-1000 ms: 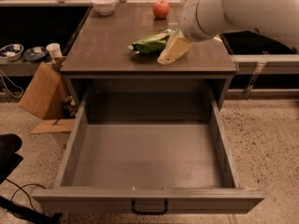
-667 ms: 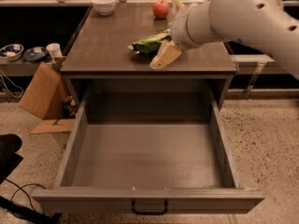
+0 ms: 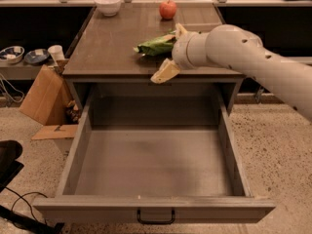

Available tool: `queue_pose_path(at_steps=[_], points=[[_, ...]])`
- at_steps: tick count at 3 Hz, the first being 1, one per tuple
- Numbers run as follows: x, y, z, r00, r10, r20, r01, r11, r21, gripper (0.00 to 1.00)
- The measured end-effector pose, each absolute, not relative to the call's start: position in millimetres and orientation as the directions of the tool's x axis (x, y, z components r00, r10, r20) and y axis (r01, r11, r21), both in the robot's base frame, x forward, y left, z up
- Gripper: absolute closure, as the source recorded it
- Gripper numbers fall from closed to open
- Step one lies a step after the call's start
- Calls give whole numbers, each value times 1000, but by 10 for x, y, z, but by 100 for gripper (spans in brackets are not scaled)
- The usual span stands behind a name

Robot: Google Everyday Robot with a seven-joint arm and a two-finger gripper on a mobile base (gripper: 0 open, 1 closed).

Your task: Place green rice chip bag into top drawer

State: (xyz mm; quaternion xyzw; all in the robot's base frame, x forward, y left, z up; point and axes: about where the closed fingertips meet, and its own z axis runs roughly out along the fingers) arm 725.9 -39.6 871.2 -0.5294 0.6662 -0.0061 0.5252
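The green rice chip bag [image 3: 155, 46] lies on the cabinet's top, near its front edge. My gripper [image 3: 170, 52] is at the bag's right end, open. One tan finger [image 3: 165, 71] hangs just past the front edge and the other [image 3: 180, 30] is behind the bag, so the bag's end lies between them. I cannot tell whether the fingers touch the bag. The top drawer [image 3: 78, 145] is pulled fully out below, with a bare grey bottom and a black handle [image 3: 155, 217] on its front panel.
A red apple [image 3: 167, 9] and a white bowl [image 3: 107, 4] stand at the back of the cabinet top [image 3: 107, 48]. A cardboard box [image 3: 44, 96] leans at the left on the floor. Bowls and a cup [image 3: 55, 53] sit on a low shelf at the left.
My arm has swung lower and to the left across the view, and the fingers have come closer around the bag's right end. The bag has stayed in place.
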Motion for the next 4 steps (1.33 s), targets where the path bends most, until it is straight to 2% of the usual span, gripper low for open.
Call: queue_pose_path(at_steps=[3, 4], points=[[8065, -474, 8930, 160, -735, -659, -692, 392, -606, 0], [8207, -472, 8846, 145, -740, -657, -713, 382, -588, 17]])
